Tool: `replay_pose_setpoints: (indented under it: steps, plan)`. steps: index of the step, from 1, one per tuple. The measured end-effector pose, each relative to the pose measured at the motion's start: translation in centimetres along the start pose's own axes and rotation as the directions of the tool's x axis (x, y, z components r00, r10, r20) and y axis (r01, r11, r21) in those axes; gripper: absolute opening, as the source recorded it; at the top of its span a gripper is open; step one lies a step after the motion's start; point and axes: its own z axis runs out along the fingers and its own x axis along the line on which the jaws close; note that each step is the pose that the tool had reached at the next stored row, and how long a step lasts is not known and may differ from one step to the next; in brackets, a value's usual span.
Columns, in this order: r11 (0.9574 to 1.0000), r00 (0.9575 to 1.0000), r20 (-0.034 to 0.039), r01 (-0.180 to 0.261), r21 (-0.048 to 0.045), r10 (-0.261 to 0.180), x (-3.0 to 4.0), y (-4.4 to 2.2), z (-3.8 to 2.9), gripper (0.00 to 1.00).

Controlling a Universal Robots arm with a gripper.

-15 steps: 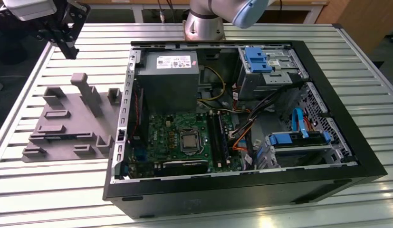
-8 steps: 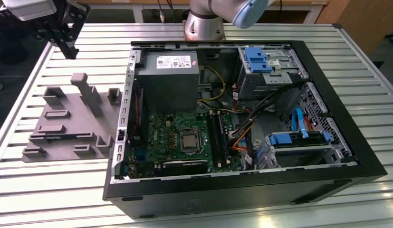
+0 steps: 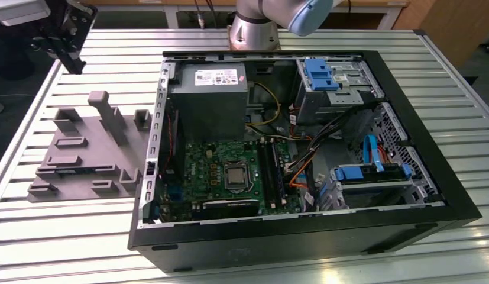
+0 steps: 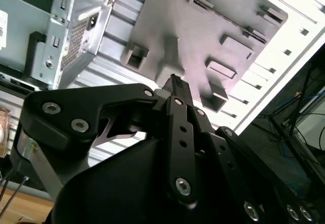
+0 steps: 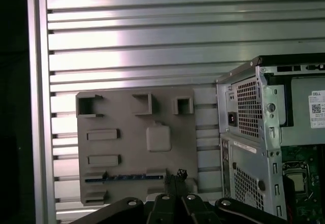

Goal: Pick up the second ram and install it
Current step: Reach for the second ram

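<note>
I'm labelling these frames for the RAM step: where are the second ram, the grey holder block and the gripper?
second ram (image 5: 124, 178), first wrist view, middle of its board edge.
grey holder block (image 5: 129, 153), first wrist view, bare flat face.
gripper (image 5: 175, 175), first wrist view, between the tips of its shut fingers.

Second ram (image 5: 124, 177) sits edge-on in the grey holder block (image 5: 122, 117): just a thin bluish strip, chips buried in the slot. Its end nearest the tool (image 5: 175, 176) meets the black fingertips, and it's impossible to tell if it runs on behind them. In both wrist views the tool's body runs off the picture's edge, and in the second wrist view it blocks much of the holder block. Beside the block, the computer case (image 5: 269, 132) is cut off. In the exterior view the arm (image 3: 256, 26) is sliced off, and the ram in the block is too small to make out.
</note>
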Motion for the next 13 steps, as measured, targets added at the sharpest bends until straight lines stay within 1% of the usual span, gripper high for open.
replay_pose_setpoints:
  steps: [7, 9, 11, 13]
  plan:
    - [1.0000, 1.0000, 0.0001, 0.000, -0.0001, 0.000, 3.06, -0.23, -0.04, 0.11]
    - [1.0000, 1.0000, 0.0000, 0.000, 0.0000, 0.000, 3.84, -0.31, -0.05, 0.11]
    - [1.0000, 1.0000, 0.0001, 0.000, -0.0001, 0.000, 4.46, -0.48, -0.03, 0.11]
    - [1.0000, 1.0000, 0.0000, 0.000, -0.0001, 0.000, 4.69, -0.89, 0.00, 0.11]
